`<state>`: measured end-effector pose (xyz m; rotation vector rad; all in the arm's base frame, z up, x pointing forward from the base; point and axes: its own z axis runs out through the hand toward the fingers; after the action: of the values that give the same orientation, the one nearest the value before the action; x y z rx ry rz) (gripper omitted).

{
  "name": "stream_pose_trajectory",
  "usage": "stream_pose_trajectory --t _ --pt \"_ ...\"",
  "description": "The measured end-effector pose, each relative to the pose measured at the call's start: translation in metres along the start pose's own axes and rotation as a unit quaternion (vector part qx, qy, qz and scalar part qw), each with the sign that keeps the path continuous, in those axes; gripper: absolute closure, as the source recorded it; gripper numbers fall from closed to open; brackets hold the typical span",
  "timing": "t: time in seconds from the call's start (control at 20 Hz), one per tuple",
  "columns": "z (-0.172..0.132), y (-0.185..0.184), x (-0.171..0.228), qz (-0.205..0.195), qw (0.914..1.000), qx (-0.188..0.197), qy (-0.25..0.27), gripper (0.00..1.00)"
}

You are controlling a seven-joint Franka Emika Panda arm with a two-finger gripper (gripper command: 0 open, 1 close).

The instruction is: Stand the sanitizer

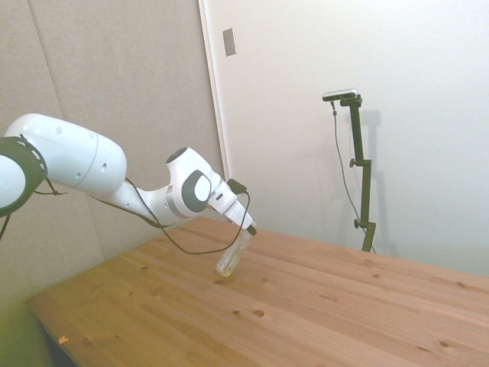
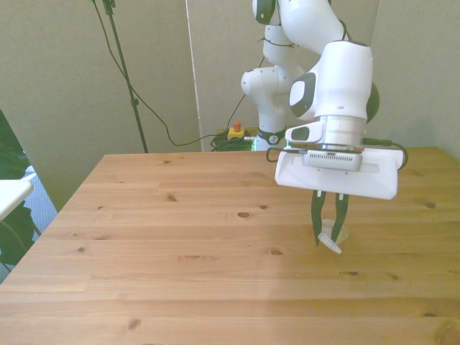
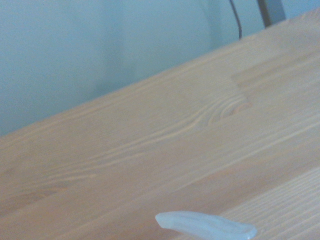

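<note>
Sanitizer (image 1: 234,254) is tilting with its base on the bench (image 1: 321,306) toward the front view's back, jaws closed narrowly on its upper end; gripper (image 2: 328,228) should be rotating it fully upright before opening slowly, to avoid toppling.

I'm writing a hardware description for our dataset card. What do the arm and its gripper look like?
The arm is glossy white with rounded segments and dark grey rings and caps at the joints. A thin black cable loops loosely under the wrist. The gripper has a broad, white, wedge-shaped body with a grey vented band above it, and two slim dark fingers. No lettering is readable.
</note>
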<state>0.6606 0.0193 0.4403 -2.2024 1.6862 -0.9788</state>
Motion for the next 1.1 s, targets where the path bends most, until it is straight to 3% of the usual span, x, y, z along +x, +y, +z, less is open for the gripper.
stream_pose_trajectory --t 0.2,0.6,0.85,0.9,1.1 --pt "-0.019 -0.002 -0.004 0.022 0.9979 0.035 0.051 1.0" --pt "-0.021 0.009 -0.025 0.032 0.9865 0.094 0.13 1.0" --pt "-0.013 0.022 -0.047 0.03 0.9833 0.1 0.149 1.0" --pt "-0.013 0.023 -0.047 0.029 0.9831 0.1 0.15 0.0" --pt "-0.013 0.024 -0.047 0.03 0.9833 0.099 0.15 0.0"
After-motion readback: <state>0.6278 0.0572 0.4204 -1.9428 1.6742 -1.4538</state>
